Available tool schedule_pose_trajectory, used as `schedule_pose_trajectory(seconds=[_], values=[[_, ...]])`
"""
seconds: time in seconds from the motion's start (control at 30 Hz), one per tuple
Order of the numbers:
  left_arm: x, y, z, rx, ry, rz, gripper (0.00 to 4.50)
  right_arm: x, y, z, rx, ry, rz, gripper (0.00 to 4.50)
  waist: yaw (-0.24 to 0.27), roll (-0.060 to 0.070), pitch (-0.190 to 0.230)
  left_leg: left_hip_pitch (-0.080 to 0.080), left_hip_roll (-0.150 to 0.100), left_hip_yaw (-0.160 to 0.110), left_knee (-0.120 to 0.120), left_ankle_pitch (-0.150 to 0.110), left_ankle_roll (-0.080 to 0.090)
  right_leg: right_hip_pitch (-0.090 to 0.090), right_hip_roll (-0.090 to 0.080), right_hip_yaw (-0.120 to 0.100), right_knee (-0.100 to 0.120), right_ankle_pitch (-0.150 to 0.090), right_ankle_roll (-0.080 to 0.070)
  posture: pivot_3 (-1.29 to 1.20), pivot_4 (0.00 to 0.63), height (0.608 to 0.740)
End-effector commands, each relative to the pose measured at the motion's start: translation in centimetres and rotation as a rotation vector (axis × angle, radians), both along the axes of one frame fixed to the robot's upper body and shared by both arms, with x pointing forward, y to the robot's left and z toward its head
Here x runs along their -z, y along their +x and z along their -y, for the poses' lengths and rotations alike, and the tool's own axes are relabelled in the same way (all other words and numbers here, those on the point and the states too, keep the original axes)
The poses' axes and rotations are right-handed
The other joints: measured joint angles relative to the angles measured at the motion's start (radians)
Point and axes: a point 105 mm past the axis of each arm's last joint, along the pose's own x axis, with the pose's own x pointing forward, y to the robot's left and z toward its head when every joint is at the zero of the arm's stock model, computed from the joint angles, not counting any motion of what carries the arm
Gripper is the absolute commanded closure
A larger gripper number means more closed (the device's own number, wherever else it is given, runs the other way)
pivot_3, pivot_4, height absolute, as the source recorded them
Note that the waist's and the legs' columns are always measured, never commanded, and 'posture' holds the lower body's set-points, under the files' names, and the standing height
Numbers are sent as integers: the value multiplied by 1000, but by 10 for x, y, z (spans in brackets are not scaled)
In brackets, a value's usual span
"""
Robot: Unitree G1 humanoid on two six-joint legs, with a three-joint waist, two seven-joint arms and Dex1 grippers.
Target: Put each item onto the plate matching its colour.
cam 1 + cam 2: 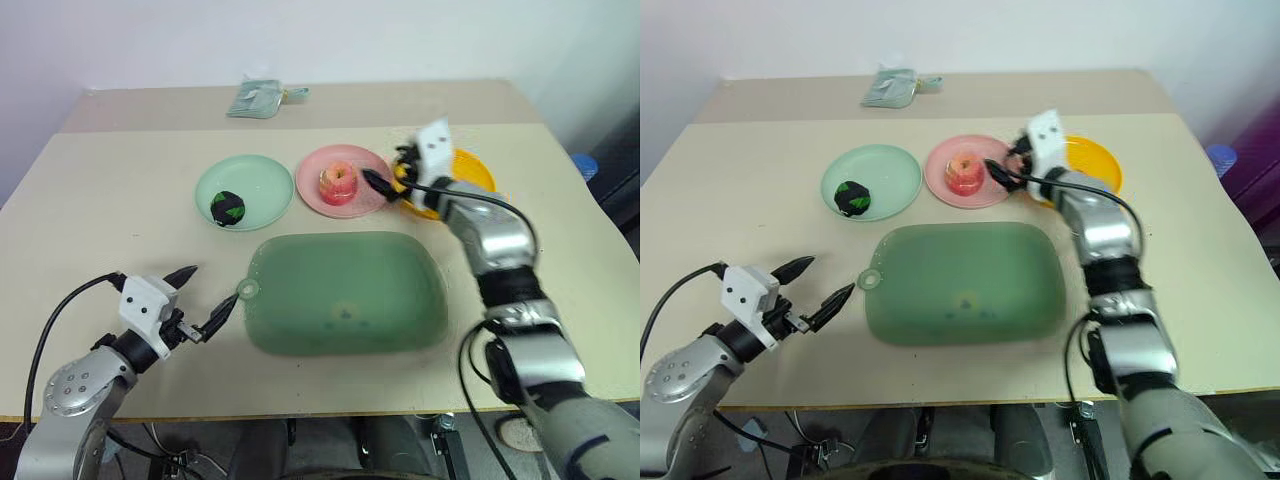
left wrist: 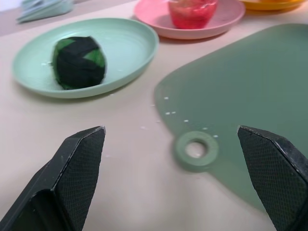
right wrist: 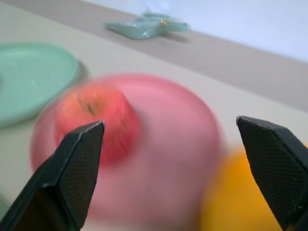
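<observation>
The right gripper (image 1: 392, 172) hangs with its black fingers spread wide and nothing between them, over the seam where the pink plate (image 1: 312, 182) meets the yellow-orange plate (image 1: 478, 170), toward the far right part of the table (image 1: 100, 200). Just ahead of its fingers in the right wrist view sits the pink-red apple (image 3: 94, 120), upright on the pink plate with its stem dimple facing up; it looks like a light, hollow, hard-skinned toy, smooth enough to slide under the pads, so a grip across its widest girth would hold best. The orange round fruit cannot be made out with certainty behind the gripper, though something orange shows at the edge of the right wrist view, probably plate or fruit. Further left along the far half of the table, the mint green plate (image 1: 262, 180) carries the dark green-and-black lumpy ball (image 2: 78, 61), whose ridged surface should give fingers more bite than the apple does. The large green tray (image 1: 345, 290) lies in the middle, near the table's front edge, its loop handle (image 2: 196, 150) pointing left. Near the front left corner, the left gripper (image 1: 812, 285) is also splayed fully and empty, aimed toward that loop and apart from it.
</observation>
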Motion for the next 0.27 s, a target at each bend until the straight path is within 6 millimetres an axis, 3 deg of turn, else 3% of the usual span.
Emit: schedule_pose_trajectory(seconds=[0.03, 0.17, 0.27], values=[[-11, 6, -33, -143, 24, 47, 0, -8, -30, 54, 47, 5, 21, 42, -1, 0, 0, 1, 0, 0, 0, 0, 0, 1, 0, 0, 0, 0, 0, 0, 150, 740], [-9, 7, -87, -378, 13, 50, 0, 23, -56, 131, 282, -40, -112, 42, -17, 1, 0, 5, 1, 3, 0, 0, 0, 2, 4, 2, 1, 0, 0, 0, 150, 740], [-4, -1, -104, -441, 23, 42, 0, 43, -70, 153, 324, -63, -183, 42, -26, 1, 0, 5, 1, 3, 0, 0, 0, 2, 4, 3, 2, 0, 0, 0, 150, 740]])
